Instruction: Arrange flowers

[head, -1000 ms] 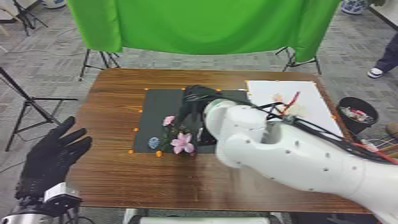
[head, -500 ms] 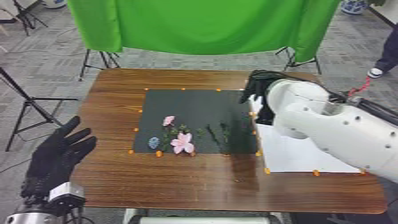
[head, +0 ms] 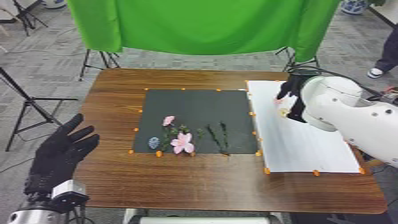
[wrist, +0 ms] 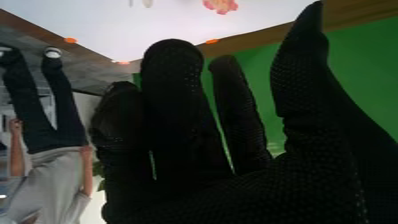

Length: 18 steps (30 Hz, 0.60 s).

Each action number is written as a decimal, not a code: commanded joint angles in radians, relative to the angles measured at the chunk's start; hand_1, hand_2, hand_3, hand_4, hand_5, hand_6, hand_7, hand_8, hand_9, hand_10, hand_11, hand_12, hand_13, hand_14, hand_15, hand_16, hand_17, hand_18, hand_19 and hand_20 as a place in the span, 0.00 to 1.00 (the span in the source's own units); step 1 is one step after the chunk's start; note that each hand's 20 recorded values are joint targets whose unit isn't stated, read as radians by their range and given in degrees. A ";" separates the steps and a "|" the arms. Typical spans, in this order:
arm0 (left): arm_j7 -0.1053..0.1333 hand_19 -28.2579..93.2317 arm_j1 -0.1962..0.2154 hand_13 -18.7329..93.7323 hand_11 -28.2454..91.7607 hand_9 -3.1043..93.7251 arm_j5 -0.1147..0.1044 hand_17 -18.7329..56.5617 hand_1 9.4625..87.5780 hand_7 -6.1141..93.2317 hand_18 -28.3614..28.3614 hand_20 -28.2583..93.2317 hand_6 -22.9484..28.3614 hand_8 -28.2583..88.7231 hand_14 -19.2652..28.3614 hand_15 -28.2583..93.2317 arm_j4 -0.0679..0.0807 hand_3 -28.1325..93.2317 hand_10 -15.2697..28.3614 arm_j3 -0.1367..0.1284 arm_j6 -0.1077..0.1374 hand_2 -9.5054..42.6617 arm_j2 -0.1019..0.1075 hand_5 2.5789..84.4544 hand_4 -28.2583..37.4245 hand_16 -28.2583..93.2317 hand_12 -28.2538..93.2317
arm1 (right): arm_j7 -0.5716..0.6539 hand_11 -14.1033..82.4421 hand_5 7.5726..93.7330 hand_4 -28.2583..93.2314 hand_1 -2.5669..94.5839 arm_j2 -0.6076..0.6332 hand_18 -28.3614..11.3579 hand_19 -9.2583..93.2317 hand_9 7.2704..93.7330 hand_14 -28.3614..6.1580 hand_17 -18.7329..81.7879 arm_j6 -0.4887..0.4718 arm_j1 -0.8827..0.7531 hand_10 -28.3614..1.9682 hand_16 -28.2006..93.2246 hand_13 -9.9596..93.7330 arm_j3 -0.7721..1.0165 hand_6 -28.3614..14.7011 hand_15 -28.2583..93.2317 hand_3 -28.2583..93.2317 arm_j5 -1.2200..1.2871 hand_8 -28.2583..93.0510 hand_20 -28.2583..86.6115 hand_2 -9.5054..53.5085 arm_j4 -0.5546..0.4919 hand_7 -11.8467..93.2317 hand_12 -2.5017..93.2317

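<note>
A brown wooden table (head: 213, 190) spans the middle and lower part of the head view, with a green cloth (head: 204, 25) hung across the top of the frame beyond it. A white sheet (head: 311, 150) lies at right on the tabletop, just beside a dark mat (head: 187, 105) at center. At lower left, the robot's left hand (head: 60, 155) is open, its fingers loosely spread near the table's left edge. The right hand (head: 303, 82) is over the upper part of the white sheet at upper right; in the right wrist view, the right hand (wrist: 231, 195) is also open, fingers extended and gripping nothing. On the dark mat's lower half, two slim dark green stems (head: 224, 135) lie side by side, apart, right of center. To their left, a large pink flower (head: 183, 143) sits near the mat's lower edge, with a smaller pink flower (head: 169, 120) above it and green leaves between. A blue oval piece (head: 154, 143) lies at the mat's lower left, and pale blossoms (head: 284, 113) rest on the white sheet near the right hand. Small orange tabs (head: 159, 154) dot the edges of both mat and sheet.
</note>
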 commanded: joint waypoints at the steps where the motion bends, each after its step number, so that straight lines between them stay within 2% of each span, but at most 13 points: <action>1: 0.021 0.69 0.005 0.36 0.46 0.37 -0.026 0.16 0.27 0.15 1.00 0.23 0.64 0.18 0.99 0.71 0.002 0.76 0.82 0.005 0.011 0.31 0.026 0.42 0.14 0.13 0.33 | 0.021 0.31 0.53 0.05 0.40 -0.023 0.29 1.00 0.60 0.53 0.66 -0.006 -0.043 0.33 0.32 0.77 0.003 0.59 0.85 0.88 0.010 0.15 0.50 0.11 0.020 0.27 0.18; 2: 0.023 0.69 0.006 0.36 0.46 0.37 -0.029 0.16 0.27 0.15 1.00 0.23 0.64 0.18 0.99 0.71 0.002 0.76 0.82 0.004 0.011 0.31 0.029 0.42 0.14 0.13 0.33 | 0.023 0.31 0.53 0.05 0.40 -0.025 0.29 1.00 0.61 0.54 0.67 -0.006 -0.045 0.33 0.32 0.77 0.000 0.59 0.85 0.88 0.015 0.15 0.51 0.11 0.025 0.27 0.18; 4: 0.014 0.69 0.003 0.36 0.47 0.37 -0.018 0.16 0.26 0.15 1.00 0.23 0.64 0.18 0.99 0.71 0.004 0.76 0.82 0.001 0.003 0.31 0.018 0.42 0.14 0.13 0.33 | 0.029 0.31 0.53 0.05 0.40 -0.027 0.28 1.00 0.61 0.54 0.67 -0.010 -0.057 0.34 0.32 0.77 0.004 0.59 0.85 0.88 0.020 0.15 0.51 0.12 0.033 0.27 0.18; 6: 0.017 0.69 0.004 0.36 0.47 0.37 -0.024 0.16 0.27 0.15 1.00 0.23 0.64 0.18 0.99 0.71 0.003 0.76 0.82 -0.001 0.006 0.31 0.024 0.42 0.14 0.13 0.33 | 0.035 0.32 0.53 0.05 0.40 -0.030 0.28 1.00 0.61 0.54 0.67 -0.005 -0.056 0.34 0.32 0.77 -0.005 0.59 0.85 0.88 0.022 0.15 0.51 0.12 0.044 0.27 0.18; 7: 0.003 0.69 0.001 0.36 0.46 0.37 -0.014 0.16 0.27 0.15 1.00 0.23 0.64 0.18 0.99 0.71 0.002 0.76 0.82 -0.004 0.003 0.31 0.014 0.42 0.14 0.13 0.33 | 0.041 0.32 0.53 0.05 0.40 -0.031 0.28 1.00 0.61 0.54 0.67 -0.017 -0.073 0.34 0.32 0.77 0.012 0.59 0.85 0.88 0.018 0.15 0.51 0.12 0.049 0.27 0.18; 8: 0.020 0.69 0.002 0.36 0.47 0.37 -0.025 0.16 0.27 0.15 1.00 0.23 0.64 0.18 0.99 0.71 0.004 0.76 0.82 0.001 0.007 0.31 0.026 0.42 0.14 0.13 0.33 | 0.040 0.32 0.53 0.05 0.40 -0.032 0.28 1.00 0.61 0.54 0.67 -0.016 -0.068 0.34 0.32 0.77 0.007 0.59 0.85 0.88 0.020 0.15 0.51 0.12 0.053 0.27 0.18; 10: 0.006 0.69 -0.002 0.36 0.47 0.37 -0.014 0.16 0.27 0.15 1.00 0.23 0.64 0.18 0.99 0.71 0.004 0.76 0.82 -0.002 -0.001 0.31 0.010 0.41 0.14 0.13 0.33 | 0.041 0.32 0.54 0.05 0.40 -0.030 0.28 1.00 0.61 0.54 0.67 -0.019 -0.072 0.34 0.32 0.77 0.008 0.60 0.85 0.88 0.020 0.15 0.51 0.12 0.060 0.27 0.18; 11: 0.007 0.69 -0.002 0.36 0.47 0.37 -0.014 0.16 0.27 0.15 1.00 0.23 0.64 0.18 0.99 0.71 0.004 0.76 0.82 -0.002 0.001 0.31 0.012 0.41 0.14 0.13 0.33 | 0.039 0.32 0.54 0.05 0.40 -0.030 0.28 1.00 0.61 0.54 0.67 -0.022 -0.073 0.34 0.32 0.77 0.009 0.60 0.85 0.88 0.021 0.15 0.51 0.12 0.063 0.27 0.18; 12: -0.007 0.69 -0.006 0.36 0.47 0.37 -0.005 0.16 0.27 0.15 1.00 0.23 0.64 0.18 0.99 0.71 0.004 0.76 0.82 -0.004 -0.005 0.31 -0.001 0.41 0.14 0.13 0.33 | 0.043 0.32 0.54 0.05 0.40 -0.028 0.28 1.00 0.61 0.54 0.67 -0.013 -0.079 0.34 0.32 0.77 0.012 0.60 0.85 0.88 0.027 0.15 0.51 0.12 0.063 0.27 0.18; 13: -0.010 0.69 -0.007 0.36 0.47 0.37 -0.002 0.16 0.27 0.15 1.00 0.23 0.64 0.18 0.99 0.71 0.004 0.76 0.82 -0.004 -0.006 0.31 -0.005 0.41 0.14 0.13 0.33 | 0.047 0.32 0.54 0.05 0.40 -0.032 0.28 1.00 0.62 0.54 0.67 -0.010 -0.085 0.34 0.32 0.77 0.018 0.60 0.85 0.88 0.029 0.15 0.51 0.12 0.065 0.27 0.18; 15: 0.003 0.69 -0.003 0.36 0.47 0.37 -0.011 0.16 0.26 0.15 1.00 0.23 0.64 0.18 0.99 0.71 0.005 0.76 0.82 -0.003 -0.002 0.31 0.005 0.41 0.14 0.13 0.33 | 0.044 0.32 0.55 0.04 0.40 -0.038 0.28 1.00 0.62 0.54 0.67 -0.018 -0.094 0.35 0.32 0.77 0.025 0.60 0.85 0.88 0.027 0.15 0.52 0.12 0.068 0.27 0.18; 17: -0.015 0.69 -0.007 0.36 0.47 0.37 0.003 0.16 0.27 0.15 1.00 0.23 0.64 0.18 0.99 0.71 0.005 0.76 0.82 -0.007 -0.009 0.31 -0.012 0.42 0.14 0.13 0.33 | 0.041 0.32 0.55 0.04 0.41 -0.045 0.28 1.00 0.62 0.54 0.67 -0.023 -0.095 0.35 0.32 0.77 0.018 0.60 0.85 0.88 0.018 0.14 0.52 0.12 0.069 0.27 0.18; 18: -0.016 0.69 -0.007 0.36 0.47 0.37 0.003 0.16 0.27 0.15 1.00 0.23 0.64 0.18 0.99 0.71 0.004 0.76 0.82 -0.007 -0.007 0.31 -0.013 0.42 0.14 0.13 0.33 | 0.040 0.32 0.55 0.04 0.41 -0.047 0.28 1.00 0.62 0.54 0.67 -0.024 -0.096 0.35 0.32 0.77 0.017 0.61 0.85 0.88 0.019 0.14 0.52 0.12 0.069 0.27 0.18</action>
